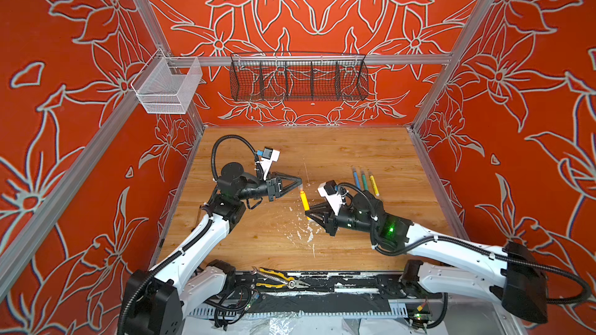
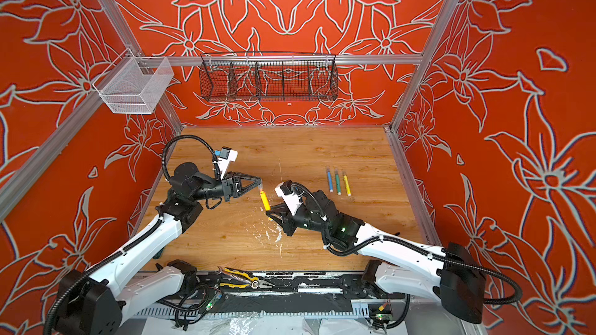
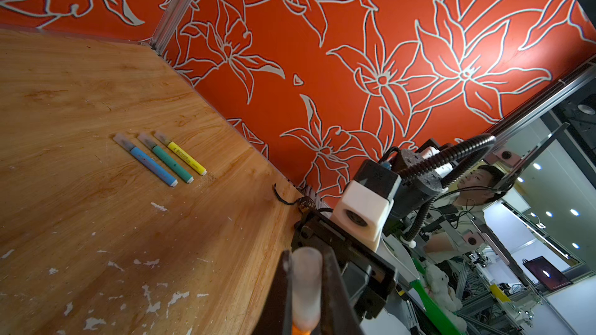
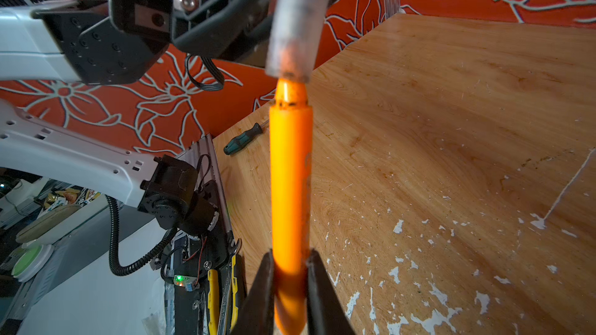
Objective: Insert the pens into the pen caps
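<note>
The orange pen [image 4: 290, 182] is looking light, stiff and smooth-barrelled, so it is likely to pivot if pinched near one end; the right tool [image 4: 290, 272] is clamping it low on the barrel, leaving the nib end free, which I judge a sound hold for an axial push; the clear cap [image 4: 296, 27] is looking thin and slick, and the left tool [image 3: 306, 288] is pinching it shut across its sides.

In both top views the pair is hanging over the middle of the tabletop [image 1: 258, 236]; the cap mouth is sitting over the nib, not yet seated; the left arm is reaching in from 8 o'clock, its tool pointing toward 3; the right arm is reaching from 4 o'clock, its tool pointing toward 10, the pen aimed near 12; the blue pen [image 1: 356, 179], green pen [image 1: 364, 181] and yellow pen [image 1: 374, 184] are lying capped toward 2 o'clock.
</note>
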Motion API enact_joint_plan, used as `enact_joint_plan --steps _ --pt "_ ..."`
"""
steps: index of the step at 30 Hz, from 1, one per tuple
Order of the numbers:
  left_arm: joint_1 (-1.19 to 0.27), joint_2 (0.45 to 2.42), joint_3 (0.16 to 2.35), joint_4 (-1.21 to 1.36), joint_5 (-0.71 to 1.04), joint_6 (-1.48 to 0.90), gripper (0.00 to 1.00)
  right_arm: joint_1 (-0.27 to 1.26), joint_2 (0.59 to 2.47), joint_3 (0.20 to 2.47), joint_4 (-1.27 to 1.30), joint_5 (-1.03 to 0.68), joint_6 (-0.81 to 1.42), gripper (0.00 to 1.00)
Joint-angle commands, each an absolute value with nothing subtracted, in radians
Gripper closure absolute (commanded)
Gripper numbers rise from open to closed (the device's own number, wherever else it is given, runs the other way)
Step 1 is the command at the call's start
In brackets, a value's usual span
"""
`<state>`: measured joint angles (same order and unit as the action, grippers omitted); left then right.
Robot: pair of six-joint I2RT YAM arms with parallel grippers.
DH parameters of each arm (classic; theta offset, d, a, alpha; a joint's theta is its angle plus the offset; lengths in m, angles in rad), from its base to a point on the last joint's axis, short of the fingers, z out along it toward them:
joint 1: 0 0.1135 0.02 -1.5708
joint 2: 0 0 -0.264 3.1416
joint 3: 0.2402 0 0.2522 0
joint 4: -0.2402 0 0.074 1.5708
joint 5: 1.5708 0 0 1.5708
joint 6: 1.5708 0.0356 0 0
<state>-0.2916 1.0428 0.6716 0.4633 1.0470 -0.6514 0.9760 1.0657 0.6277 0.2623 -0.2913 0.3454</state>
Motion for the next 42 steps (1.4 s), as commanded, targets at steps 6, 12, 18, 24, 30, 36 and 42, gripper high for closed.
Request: enact_joint_plan --steps 6,12,18,24,30,36,42 --pt "-0.359 1.011 0.732 0.217 0.993 -0.493 1.0 0.968 1.054 0.682 0.363 -0.234 0.307 1.0" --pt "-0.398 0.996 0.779 0.051 0.974 -0.378 1.0 0.968 1.019 0.669 0.373 -0.147 0.29 1.0" --pt "-0.403 0.97 0.723 0.335 1.187 -0.515 1.0 0.939 0.965 0.669 0.385 -0.258 0.312 1.0" --pt "-0.419 1.046 0.784 0.276 1.259 -0.5 1.0 0.933 0.933 0.691 0.37 -0.426 0.289 1.0" --pt "-0.479 1.057 0.87 0.016 1.247 -0.334 1.0 0.932 0.92 0.688 0.339 -0.368 0.237 1.0" --pt "-0.482 1.043 0.956 -0.309 1.135 -0.132 1.0 0.932 0.897 0.712 0.276 -0.319 0.19 1.0" --pt "-0.482 1.026 0.991 -0.409 0.958 -0.073 1.0 0.932 0.853 0.692 0.258 -0.252 0.2 1.0"
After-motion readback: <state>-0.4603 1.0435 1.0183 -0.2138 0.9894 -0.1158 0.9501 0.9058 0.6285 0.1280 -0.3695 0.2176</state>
